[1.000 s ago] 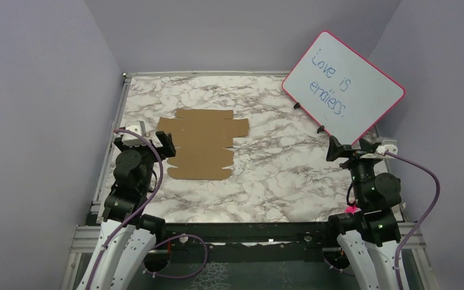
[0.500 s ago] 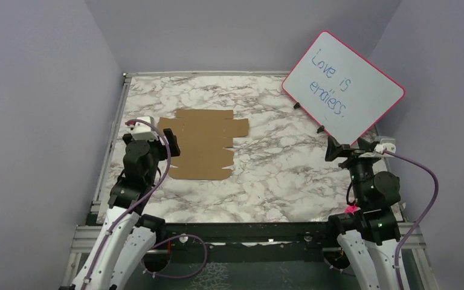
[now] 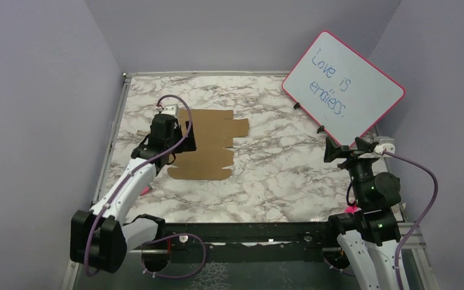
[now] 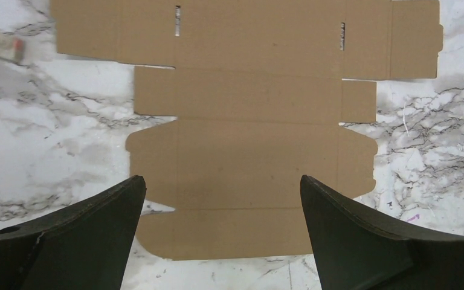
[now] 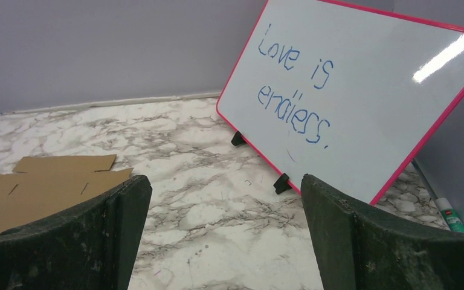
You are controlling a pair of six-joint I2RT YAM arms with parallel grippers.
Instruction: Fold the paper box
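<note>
The paper box (image 3: pixel 211 145) is a flat brown die-cut cardboard sheet with flaps and slots, lying on the marble table left of centre. My left gripper (image 3: pixel 184 140) hangs over the sheet's left part, open and holding nothing. In the left wrist view the sheet (image 4: pixel 254 121) fills the space below and beyond the wide-apart left gripper (image 4: pixel 220 181). My right gripper (image 3: pixel 343 149) stays at the near right, far from the sheet, open and empty. In the right wrist view the right gripper (image 5: pixel 223 179) frames bare marble, with the sheet (image 5: pixel 42 181) at the far left.
A pink-framed whiteboard (image 3: pixel 343 87) with blue writing leans at the back right on small black feet (image 5: pixel 282 182). A green-capped marker (image 5: pixel 450 214) lies beside it. A small pale scrap (image 4: pixel 0 45) lies near the sheet. Metal rails (image 3: pixel 116 133) edge the table; grey walls enclose it.
My left arm has moved down and to the right, to above the sheet's left part. Its jaws stay open. The right arm has barely moved.
</note>
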